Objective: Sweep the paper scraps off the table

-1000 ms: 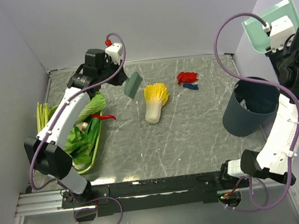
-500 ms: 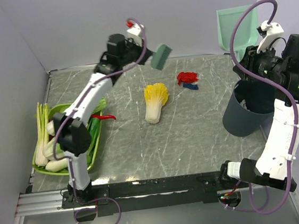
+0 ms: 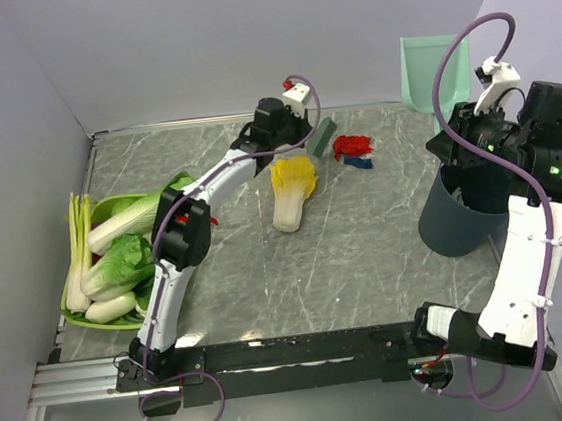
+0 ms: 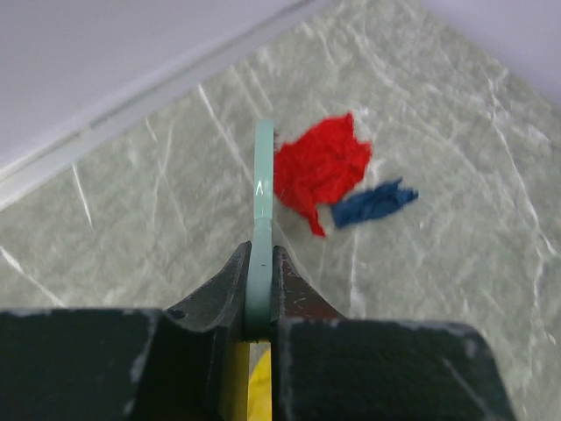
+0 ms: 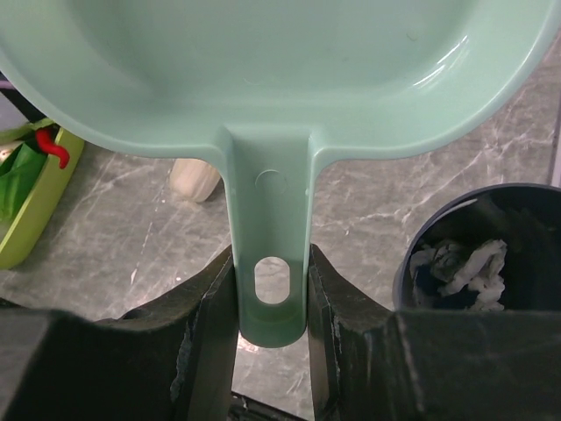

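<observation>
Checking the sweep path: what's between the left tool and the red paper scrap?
Only the green blade the left tool holds, tip beside the red scrap; left wrist view.

Glossy mint plastic dustpan (image 5: 280, 70), crinkled matt paper scraps (image 4: 320, 167), smooth marble-patterned table (image 4: 456, 263).

A yellow-white napa cabbage (image 3: 292, 191) lay mid-scene, leafy end pointing away. Near that end a flat green blade (image 3: 324, 135) was held edge-on and slanted. To the left, a green tray (image 3: 112, 324) carried leafy greens (image 3: 116, 268) and long pale stalks (image 3: 76, 242), with a red chili pepper (image 5: 51, 147) at its rim. On the right stood a dark round bin (image 3: 458, 217), a mint-green dustpan (image 3: 425, 70) raised behind it.
</observation>
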Controlling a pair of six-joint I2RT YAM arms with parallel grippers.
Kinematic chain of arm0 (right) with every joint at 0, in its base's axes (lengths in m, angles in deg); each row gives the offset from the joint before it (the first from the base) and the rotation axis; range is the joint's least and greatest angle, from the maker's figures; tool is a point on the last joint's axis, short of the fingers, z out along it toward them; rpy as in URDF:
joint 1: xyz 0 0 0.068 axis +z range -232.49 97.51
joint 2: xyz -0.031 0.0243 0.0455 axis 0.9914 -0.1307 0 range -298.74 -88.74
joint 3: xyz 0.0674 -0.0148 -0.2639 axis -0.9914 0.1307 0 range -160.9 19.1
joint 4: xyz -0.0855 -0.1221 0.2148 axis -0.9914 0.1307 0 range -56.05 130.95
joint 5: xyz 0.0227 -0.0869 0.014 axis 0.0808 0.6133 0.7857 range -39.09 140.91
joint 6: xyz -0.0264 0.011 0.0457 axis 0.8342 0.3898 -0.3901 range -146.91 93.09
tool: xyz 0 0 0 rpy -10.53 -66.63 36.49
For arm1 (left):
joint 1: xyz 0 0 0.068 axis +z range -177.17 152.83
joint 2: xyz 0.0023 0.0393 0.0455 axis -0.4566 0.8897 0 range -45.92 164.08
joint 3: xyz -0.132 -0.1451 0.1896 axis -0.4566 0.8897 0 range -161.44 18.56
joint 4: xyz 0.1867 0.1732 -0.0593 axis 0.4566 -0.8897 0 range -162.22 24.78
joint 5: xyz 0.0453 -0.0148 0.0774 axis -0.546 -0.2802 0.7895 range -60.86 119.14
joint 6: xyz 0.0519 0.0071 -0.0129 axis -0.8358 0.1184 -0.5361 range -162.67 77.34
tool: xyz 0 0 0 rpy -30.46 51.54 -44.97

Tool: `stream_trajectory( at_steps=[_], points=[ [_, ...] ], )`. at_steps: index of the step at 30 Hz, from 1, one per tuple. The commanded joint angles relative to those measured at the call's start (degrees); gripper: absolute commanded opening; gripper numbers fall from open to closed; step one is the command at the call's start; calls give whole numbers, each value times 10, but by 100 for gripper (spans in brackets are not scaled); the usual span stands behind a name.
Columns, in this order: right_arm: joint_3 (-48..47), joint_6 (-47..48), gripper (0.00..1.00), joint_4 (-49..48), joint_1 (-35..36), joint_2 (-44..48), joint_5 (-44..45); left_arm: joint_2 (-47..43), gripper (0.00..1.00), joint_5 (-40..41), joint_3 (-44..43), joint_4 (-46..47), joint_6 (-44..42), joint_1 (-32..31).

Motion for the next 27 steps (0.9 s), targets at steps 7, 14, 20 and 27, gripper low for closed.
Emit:
stream_trajectory(
  at_steps=[7,14,20,27],
  points=[
    [27,-2,0,-20,3,16,-16,75,1,75,-123,148,-90,-52],
    [28,0,0,-16,3,2,-12,118,1,59,-148,164,-94,-72],
    [35,6,0,-13,3,-4,-16,104,1,22,-141,99,-89,-61],
    [49,26,0,-6,2,-14,-21,25,1,-120,-40,-4,-84,-43]
  ],
)
